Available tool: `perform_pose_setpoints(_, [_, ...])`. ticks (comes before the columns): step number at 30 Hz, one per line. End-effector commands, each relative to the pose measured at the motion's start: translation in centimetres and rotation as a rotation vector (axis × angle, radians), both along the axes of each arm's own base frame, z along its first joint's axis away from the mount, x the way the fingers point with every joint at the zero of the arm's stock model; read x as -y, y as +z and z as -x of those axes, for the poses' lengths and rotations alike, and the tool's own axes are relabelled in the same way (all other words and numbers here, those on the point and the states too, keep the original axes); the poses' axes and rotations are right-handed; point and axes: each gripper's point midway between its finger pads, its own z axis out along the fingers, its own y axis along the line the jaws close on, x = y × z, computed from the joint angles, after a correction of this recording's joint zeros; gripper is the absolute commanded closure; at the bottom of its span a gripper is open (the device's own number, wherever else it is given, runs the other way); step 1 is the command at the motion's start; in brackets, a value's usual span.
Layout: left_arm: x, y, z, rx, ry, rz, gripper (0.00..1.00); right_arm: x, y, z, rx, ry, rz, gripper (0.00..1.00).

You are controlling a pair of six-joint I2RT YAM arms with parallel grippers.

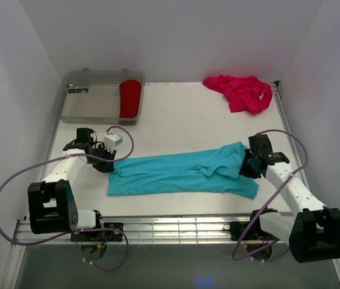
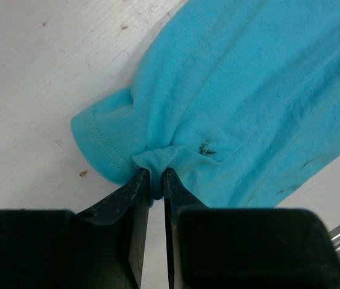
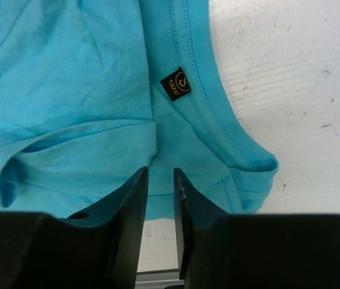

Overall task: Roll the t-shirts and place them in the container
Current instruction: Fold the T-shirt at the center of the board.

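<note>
Turquoise t-shirt: soft knit cloth, folded into a long narrow band, is laid flat between the left jaws and the right jaws; shallow creases run along its length.
Hem end: a stitched hem is seen just to the left of the left jaws, and the cloth is gathered into a small pucker at their tips. A dark speck is seen just beyond them.
Collar end: a ribbed, double-stitched collar curves beyond and to the right of the right jaws. A small black size tag with gold lettering is sewn beside it.
Left jaws: almost fully closed, with a pinch of the turquoise cloth clamped between the black tips.
Right jaws: a narrow gap is left between the tips, which are lowered over the shirt's edge; whether cloth is caught cannot be told.
Left arm: bent low, with the wrist turned inward towards the shirt.
Right arm: reached forward and inward, with the wrist low.
Magenta t-shirt: a crumpled heap, well beyond the right jaws.
Red t-shirt: a compact oblong bundle, lodged at one end of a clear plastic bin, beyond the left jaws.
Surface: white, matte, scuffed and speckled.
Count: three t-shirts, two arms, one bin.
</note>
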Motion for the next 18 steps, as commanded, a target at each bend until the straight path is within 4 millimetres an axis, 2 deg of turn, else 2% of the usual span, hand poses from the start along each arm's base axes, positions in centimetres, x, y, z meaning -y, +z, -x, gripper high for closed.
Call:
perform_pose_setpoints(1, [-0.4,1.7,-0.3,0.029,-0.006,-0.017,0.75,-0.4,4.9,-3.3,0.179,0.032,0.011,0.72])
perform_pose_setpoints(4, [-1.1,2.3,-0.7,0.049,0.021,-0.054,0.80,-3.0,8.0,-5.4,0.291,0.136,-0.007,0.87])
perform_pose_setpoints(5, [-1.3,2.3,-0.6,0.044,0.026,-0.063,0.80,-4.8,7.8,-5.6,0.282,0.201,-0.023,0.90])
perform_pose_setpoints(7, [-1.8,2.1,-0.3,0.028,0.045,-0.091,0.80,-7.1,8.0,-6.3,0.292,0.287,-0.045,0.92])
perform_pose_setpoints(8, [-2.0,2.0,-0.1,0.019,0.053,-0.100,0.78,-9.3,7.6,-6.5,0.267,0.359,-0.055,0.92])
perform_pose_setpoints(10, [-2.5,2.0,0.2,0.009,0.072,-0.125,0.75,-11.1,7.4,-7.0,0.258,0.416,-0.055,0.92])
perform_pose_setpoints(11, [-3.0,1.9,0.4,0.005,0.086,-0.152,0.66,-12.5,7.1,-7.5,0.242,0.453,-0.063,0.92])
perform_pose_setpoints(13, [-3.3,2.0,0.4,0.008,0.093,-0.169,0.59,-13.8,6.8,-8.3,0.245,0.481,-0.076,0.92])
perform_pose_setpoints(14, [-3.4,2.0,0.5,0.009,0.092,-0.173,0.56,-14.3,6.1,-8.6,0.221,0.494,-0.078,0.92])
perform_pose_setpoints(16, [-3.4,2.1,0.5,0.008,0.095,-0.171,0.54,-14.4,5.0,-8.5,0.180,0.495,-0.070,0.92])
perform_pose_setpoints(18, [-3.3,2.2,0.3,0.012,0.096,-0.168,0.54,-13.7,3.1,-7.3,0.103,0.478,-0.050,0.92])
